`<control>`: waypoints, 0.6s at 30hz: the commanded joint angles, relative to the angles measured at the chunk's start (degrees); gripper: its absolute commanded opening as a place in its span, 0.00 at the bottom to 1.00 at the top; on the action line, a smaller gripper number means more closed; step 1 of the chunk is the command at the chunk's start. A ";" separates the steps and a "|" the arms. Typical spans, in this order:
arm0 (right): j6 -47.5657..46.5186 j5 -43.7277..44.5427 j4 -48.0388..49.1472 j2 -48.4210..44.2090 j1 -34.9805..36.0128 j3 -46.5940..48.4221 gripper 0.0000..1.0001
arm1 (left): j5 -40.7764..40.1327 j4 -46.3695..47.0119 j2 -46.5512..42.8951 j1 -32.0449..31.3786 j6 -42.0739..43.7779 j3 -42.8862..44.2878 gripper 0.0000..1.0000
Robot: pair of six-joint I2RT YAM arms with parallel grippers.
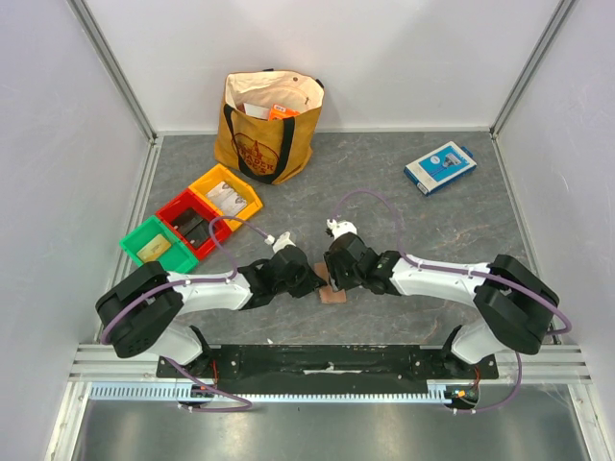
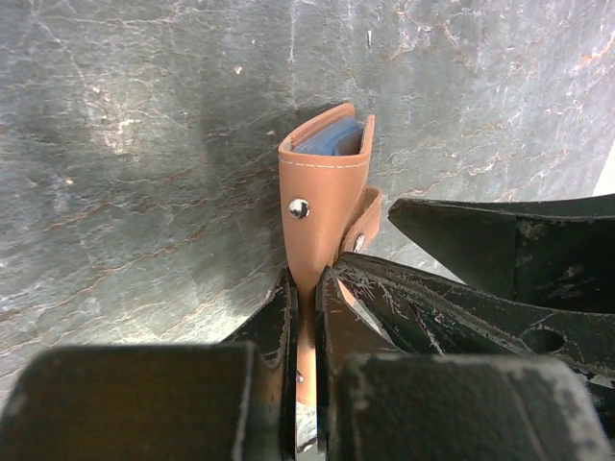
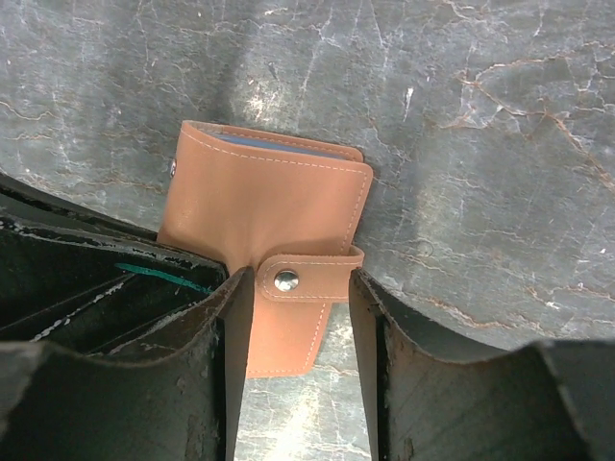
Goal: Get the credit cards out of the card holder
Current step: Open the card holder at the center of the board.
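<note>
Left wrist view: my left gripper is pinched hard on the near edge of the card holder, jaws nearly together with only the leather between them. The holder is held at a slant on the grey table, roughly midway between my two arms, low in the overhead view.

Right wrist view: my right gripper stands partly spread, one finger on each side of the snap tab. The left finger looks to touch the tab's end; the right one stands a little off it. It grips nothing.

State of holder: tab fastened, snap stud seated, cover closed. A blue edge shows in the far open end. Lining or card, I cannot tell. No credit cards are visible anywhere outside it.

Step in hand, as I judge it: opening the holder, left anchoring while right works the tab. Card removal has not begun.

Next move calls for:
- the right fingers closing on the tab's free end, then a peel away from the stud, not a straight pull
- the left pinch staying firm, or the whole holder lifts with the tab
- care that the holder does not twist out of the left jaws, since they hold only a thin edge
</note>
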 commanded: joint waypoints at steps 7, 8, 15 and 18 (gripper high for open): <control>-0.26 10.30 -4.74 4.99 1.43 1.67 0.40 | -3.60 -6.08 0.58 -0.12 0.54 -0.32 0.02; -0.17 11.61 -5.88 5.43 1.78 2.11 0.38 | -3.69 -6.25 0.50 -0.03 0.54 -0.32 0.02; 2.38 21.19 -12.83 8.24 3.81 4.92 0.10 | -5.44 -9.22 -1.43 -0.21 0.81 -0.50 0.02; 2.90 24.18 -14.50 8.33 4.07 5.89 0.00 | -6.59 -10.21 -3.02 -0.03 0.37 -1.38 0.02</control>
